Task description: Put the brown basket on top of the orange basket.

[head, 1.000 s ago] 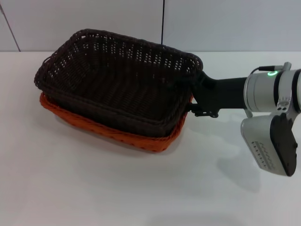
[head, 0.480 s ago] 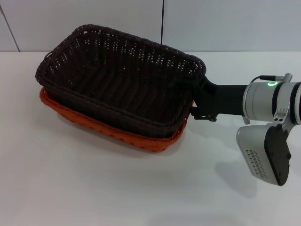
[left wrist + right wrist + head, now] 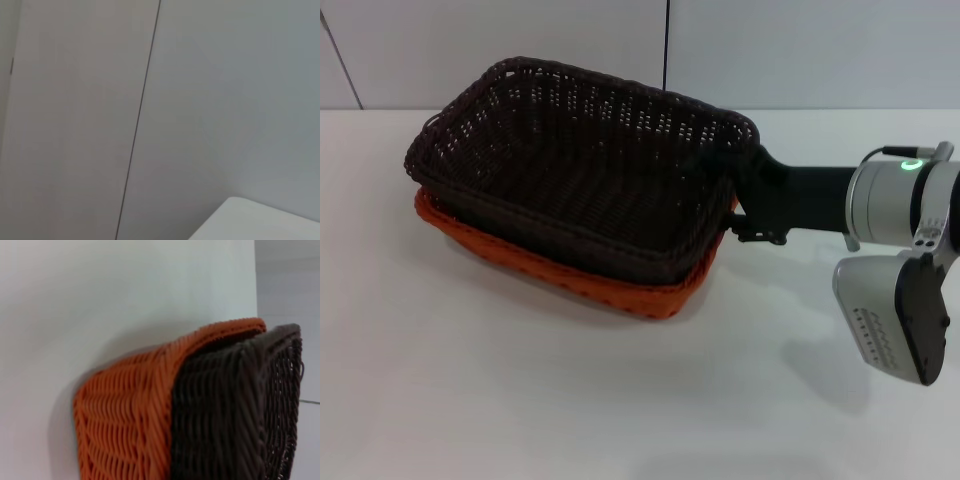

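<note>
Two baskets are seen nested: the brown basket (image 3: 575,170) sits inside the orange basket (image 3: 650,295) on the table (image 3: 520,400). Its wicker is judged light and stiff, best taken at the braided rim. The right gripper (image 3: 738,205) is at that rim; its grip cannot be told.

Bare table (image 3: 520,400) before stacked baskets (image 3: 580,170)

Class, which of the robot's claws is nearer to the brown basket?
Right. The right claw is at the right end of the brown basket, at its rim. The left claw is out of view; its camera sees wall and a corner of the table.
</note>
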You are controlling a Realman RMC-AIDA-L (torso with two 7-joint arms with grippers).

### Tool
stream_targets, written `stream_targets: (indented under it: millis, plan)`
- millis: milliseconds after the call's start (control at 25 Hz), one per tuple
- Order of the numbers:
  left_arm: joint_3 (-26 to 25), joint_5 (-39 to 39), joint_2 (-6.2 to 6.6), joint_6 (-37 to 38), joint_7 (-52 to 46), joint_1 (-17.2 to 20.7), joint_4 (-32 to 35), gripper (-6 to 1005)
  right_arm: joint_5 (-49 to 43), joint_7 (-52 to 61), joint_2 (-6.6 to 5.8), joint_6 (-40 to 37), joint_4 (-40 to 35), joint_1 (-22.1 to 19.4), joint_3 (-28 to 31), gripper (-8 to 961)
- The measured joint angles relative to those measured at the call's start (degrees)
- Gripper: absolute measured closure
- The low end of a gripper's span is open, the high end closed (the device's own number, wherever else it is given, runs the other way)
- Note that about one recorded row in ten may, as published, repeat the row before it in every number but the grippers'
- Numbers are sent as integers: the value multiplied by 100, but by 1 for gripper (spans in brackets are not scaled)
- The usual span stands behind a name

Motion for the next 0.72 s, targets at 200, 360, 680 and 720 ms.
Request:
stream_targets:
  millis: [200,360,680,720]
  plan:
    - [-8,0,9,-89,0,-44,0,186,-12,9,1,-18,129,-61,8,129]
    - [-9,4,13,-145,5,-76,0,186,-11,19,0,-58,222,-162,5,129]
    - [-9,2,23,-156,8,-71,0,186,4,7,15,-148,695,-549,-54,130]
    - [-9,1,23,-156,8,-52,0,186,7,25,24,-167,842,-667,-74,130]
